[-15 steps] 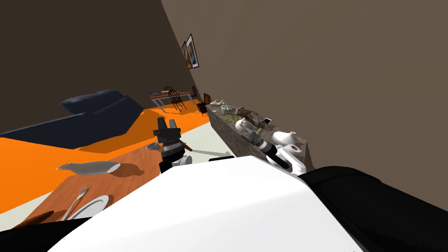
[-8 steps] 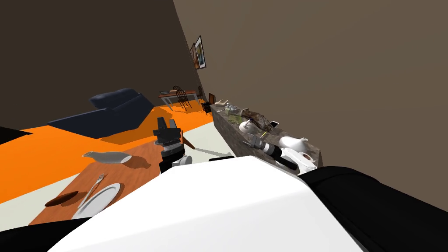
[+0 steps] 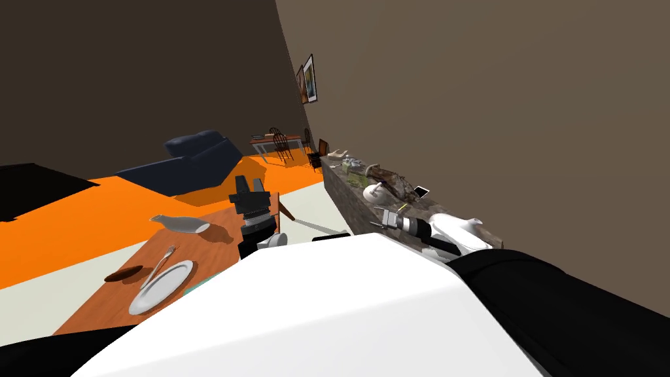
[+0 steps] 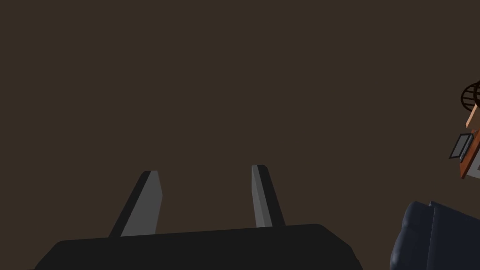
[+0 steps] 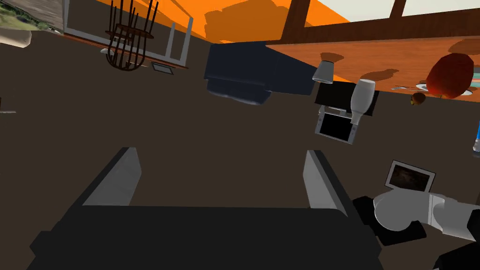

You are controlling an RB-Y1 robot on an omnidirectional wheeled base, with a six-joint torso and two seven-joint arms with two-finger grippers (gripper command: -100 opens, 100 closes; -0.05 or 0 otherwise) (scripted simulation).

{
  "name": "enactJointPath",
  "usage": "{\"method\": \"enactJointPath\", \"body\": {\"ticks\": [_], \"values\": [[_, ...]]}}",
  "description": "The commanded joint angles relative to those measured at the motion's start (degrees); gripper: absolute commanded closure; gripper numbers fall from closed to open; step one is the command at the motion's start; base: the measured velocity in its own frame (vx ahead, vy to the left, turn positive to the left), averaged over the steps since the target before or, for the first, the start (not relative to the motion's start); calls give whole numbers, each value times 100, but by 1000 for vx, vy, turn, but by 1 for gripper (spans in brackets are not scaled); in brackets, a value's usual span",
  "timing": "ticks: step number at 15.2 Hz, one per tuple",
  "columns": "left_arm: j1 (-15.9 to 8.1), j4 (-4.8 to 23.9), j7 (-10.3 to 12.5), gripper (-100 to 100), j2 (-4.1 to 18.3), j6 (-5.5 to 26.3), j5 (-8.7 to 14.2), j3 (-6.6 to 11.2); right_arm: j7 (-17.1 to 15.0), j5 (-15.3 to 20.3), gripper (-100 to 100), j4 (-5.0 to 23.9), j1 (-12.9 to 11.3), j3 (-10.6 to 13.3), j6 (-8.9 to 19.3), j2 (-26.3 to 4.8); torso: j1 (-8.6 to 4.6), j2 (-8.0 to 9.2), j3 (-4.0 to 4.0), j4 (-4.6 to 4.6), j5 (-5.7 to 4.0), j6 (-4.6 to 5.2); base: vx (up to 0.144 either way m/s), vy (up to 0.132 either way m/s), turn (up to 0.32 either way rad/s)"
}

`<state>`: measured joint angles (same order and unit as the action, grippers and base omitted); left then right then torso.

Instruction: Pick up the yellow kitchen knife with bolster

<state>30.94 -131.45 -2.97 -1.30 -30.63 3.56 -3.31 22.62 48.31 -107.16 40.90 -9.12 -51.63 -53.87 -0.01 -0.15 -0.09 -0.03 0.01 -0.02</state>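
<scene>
The right claw point(image 5: 220, 154), apart and empty, hovers by the cluttered side surface point(image 3: 345, 199), near the thin yellow knife point(image 3: 400, 207) lying there, probably for a short reach, while the left claw point(image 4: 206, 168), also apart, is held clear.

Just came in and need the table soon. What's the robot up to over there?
Nothing is held yet. The right hand is at the edge of the cluttered counter, open and empty, near a thin yellow item, likely the knife. The left hand is raised, open, by the wooden table.
</scene>
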Motion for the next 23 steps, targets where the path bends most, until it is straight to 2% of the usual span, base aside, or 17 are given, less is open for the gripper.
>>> {"method": "enactJointPath", "body": {"ticks": [1, 2, 4, 5, 6, 7, 8, 9, 11, 12, 13, 16, 17, 20, 23], "values": [[0, 0, 0, 0, 0, 0, 0, 0, 1, 181, -100, 23, 27, -40, -29, -128, 0, 0, 0, 0, 0, 0, 26, -6, 67], [0, 0, 0, 0, 0, 0, 0, 0, 99, 378, -100, 177, 103, -108, -147, -344, 1, 2, 1, 1, 0, 2, 28, -4, 126], [0, 0, 0, 0, 0, 0, 0, 0, 99, 463, -100, 177, 103, -108, -147, -344, 0, 2, 1, 1, -1, -1, 24, -6, 109], [0, 0, 0, 0, 0, 0, 0, 0, 194, 676, -100, 330, 179, -175, -263, -554, 1, 4, 2, 1, -1, 1, 24, -1, 138], [0, 0, 0, 0, 0, 0, 0, 0, 194, 741, -100, 330, 179, -175, -263, -554, 2, 4, 2, 1, 0, -1, 26, -5, 144], [0, 0, 0, 0, 0, 0, 0, 0, 288, 906, -100, 479, 254, -239, -377, -756, 1, 4, 2, 1, 0, 0, 30, -6, 179], [0, 0, 0, 0, 0, 0, 0, 0, 288, 1013, -100, 479, 254, -239, -377, -756, 1, 2, 1, 1, 1, -1, 31, -12, 156], [0, 0, 0, 0, 0, 0, 0, 0, 379, 1147, -100, 625, 328, -302, -487, -949, -1, 2, 1, 0, -1, 0, 36, -10, 198], [0, 0, 0, 0, 0, 0, 0, 0, 379, 1278, -100, 625, 328, -302, -487, -949, -2, -2, -1, 0, 0, 0, 31, -11, 87], [0, 0, 0, 0, 0, 0, 0, 0, 468, 1463, -100, 767, 399, -361, -594, -1134, 0, 1, 1, 0, -1, 3, 22, -8, 83], [0, 0, 0, 0, 0, 0, 0, 0, 468, 1536, -100, 767, 399, -361, -594, -1134, 0, 3, 2, 1, -1, 1, 22, -9, 119], [0, 0, 0, 0, 0, 0, 0, 0, 636, 1943, -100, 1036, 537, -470, -794, -1475, 0, 3, 2, 1, 0, 0, 28, -13, 178], [0, 0, 0, 0, 0, 0, 0, 0, 636, 2024, -100, 1036, 537, -470, -794, -1475, -1, 1, 0, 0, 0, -3, 27, -19, 148], [0, 0, 0, 0, 0, 0, 0, 0, 788, 2433, -100, 1282, 663, -563, -974, -1774, -2, 0, 0, 0, -1, 1, 30, -17, 124], [0, 0, 0, 0, 0, 0, 0, 0, 857, 2669, -100, 1394, 722, -603, -1055, -1906, -1, 3, 1, 1, -1, 0, 21, -16, 109]]}}
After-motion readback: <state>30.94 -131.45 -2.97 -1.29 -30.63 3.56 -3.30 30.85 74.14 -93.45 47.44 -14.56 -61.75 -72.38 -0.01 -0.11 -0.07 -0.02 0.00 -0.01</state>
